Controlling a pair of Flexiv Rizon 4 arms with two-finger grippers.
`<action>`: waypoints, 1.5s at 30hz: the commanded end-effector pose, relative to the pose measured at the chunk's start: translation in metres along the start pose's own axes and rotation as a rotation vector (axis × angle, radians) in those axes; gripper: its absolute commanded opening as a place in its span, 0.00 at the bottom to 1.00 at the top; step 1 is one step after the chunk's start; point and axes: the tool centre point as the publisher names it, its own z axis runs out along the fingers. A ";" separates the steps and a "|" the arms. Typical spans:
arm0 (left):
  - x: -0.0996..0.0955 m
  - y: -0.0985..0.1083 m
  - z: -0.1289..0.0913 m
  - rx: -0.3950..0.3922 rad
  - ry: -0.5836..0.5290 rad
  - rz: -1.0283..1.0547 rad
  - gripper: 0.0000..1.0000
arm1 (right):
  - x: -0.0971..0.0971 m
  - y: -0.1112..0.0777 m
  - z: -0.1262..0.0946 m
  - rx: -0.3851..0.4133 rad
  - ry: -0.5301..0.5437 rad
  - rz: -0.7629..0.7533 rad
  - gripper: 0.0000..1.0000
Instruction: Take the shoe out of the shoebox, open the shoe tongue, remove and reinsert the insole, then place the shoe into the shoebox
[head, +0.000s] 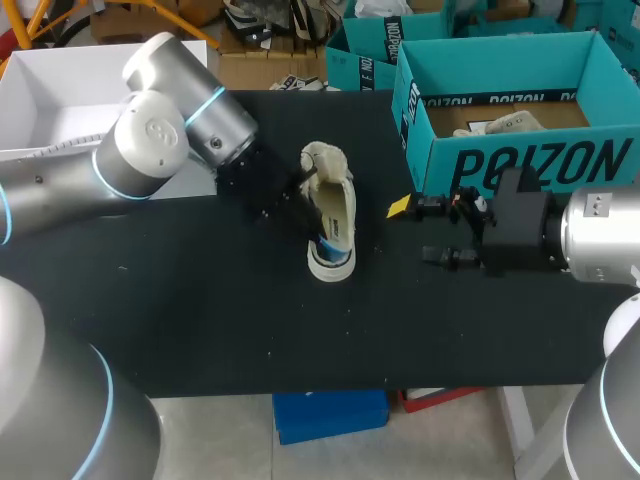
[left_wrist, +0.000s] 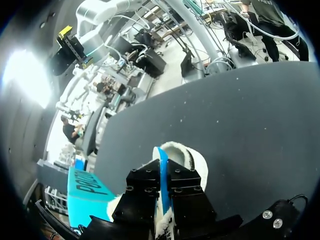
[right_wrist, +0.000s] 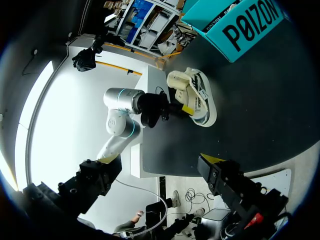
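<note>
The left gripper (left_wrist: 164, 176) clamped the thin blue-backed insole of the cream fleecy-collared shoe (head: 338, 205) standing upright on the matte black table (head: 200, 320), while the right gripper (head: 414, 232) gaped beside the teal cardboard shoebox (head: 530, 165).

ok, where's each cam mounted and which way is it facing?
Head: above and behind, looking down on the table; left hand and right hand show.
Left wrist: on the left arm, looking along its hand, shut on the insole.
Right wrist: on the right arm, facing shoe, left arm, shoebox; its open hand shows.
All share the shoe.
</note>
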 end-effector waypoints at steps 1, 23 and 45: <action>-0.002 0.007 0.002 -0.008 0.005 -0.004 0.00 | 0.001 0.000 0.001 -0.001 -0.001 0.000 1.00; -0.004 0.009 -0.008 -0.023 0.029 -0.031 1.00 | 0.001 0.000 0.001 -0.001 -0.001 0.000 1.00; -0.007 -0.013 -0.032 -0.086 0.218 0.004 0.00 | 0.001 0.000 0.001 -0.001 -0.001 0.000 1.00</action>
